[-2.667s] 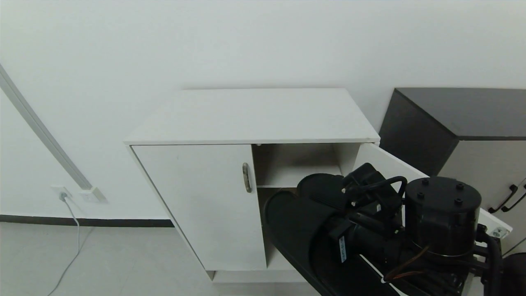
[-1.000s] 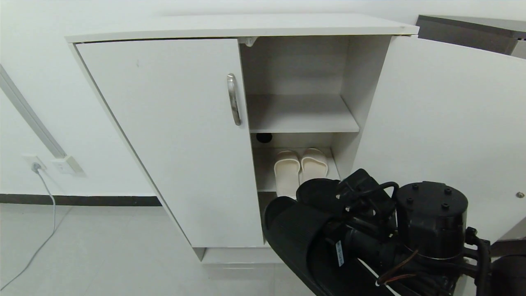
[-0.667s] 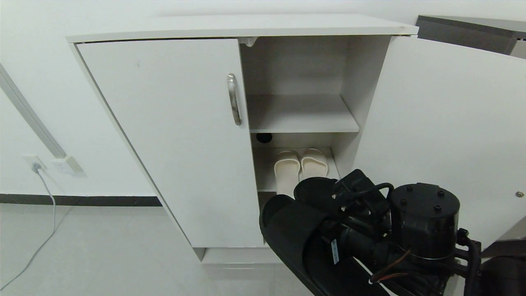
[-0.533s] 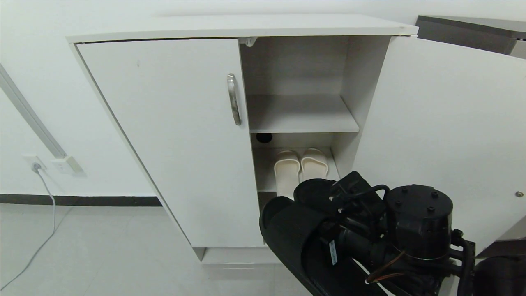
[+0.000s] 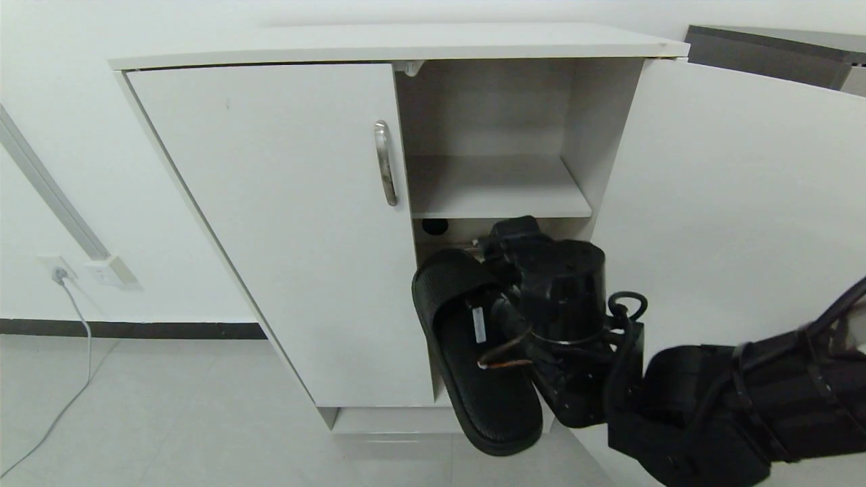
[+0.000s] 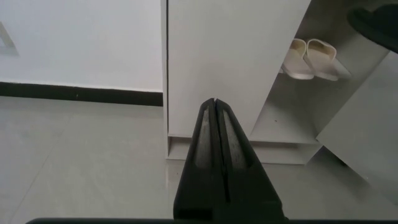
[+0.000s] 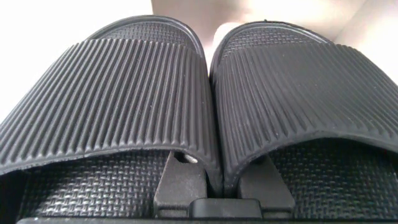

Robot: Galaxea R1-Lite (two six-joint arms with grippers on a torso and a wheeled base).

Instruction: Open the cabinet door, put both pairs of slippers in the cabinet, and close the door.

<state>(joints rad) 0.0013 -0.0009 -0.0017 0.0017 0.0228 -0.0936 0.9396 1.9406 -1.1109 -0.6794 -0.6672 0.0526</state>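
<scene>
The white cabinet (image 5: 399,47) has its right door (image 5: 731,203) swung open and its left door (image 5: 284,223) closed. A pair of black slippers (image 5: 473,352) hangs toe up and heel down in front of the lower compartment. My right gripper (image 7: 222,186) is shut on their inner edges, holding both black slippers (image 7: 205,106) side by side. The pair of white slippers (image 6: 311,59) lies on the lower shelf inside; in the head view my right arm hides it. My left gripper (image 6: 214,106) is shut and empty, low over the floor in front of the closed door.
The upper shelf (image 5: 494,189) is bare. A metal handle (image 5: 384,162) sits on the closed door. A dark cabinet (image 5: 778,44) stands at the right behind the open door. A wall socket and cable (image 5: 61,277) are at the left, above open floor (image 5: 169,419).
The head camera dropped early on. In the last second my right arm moved forward and up to the cabinet opening with the black slippers, which now cover the white pair.
</scene>
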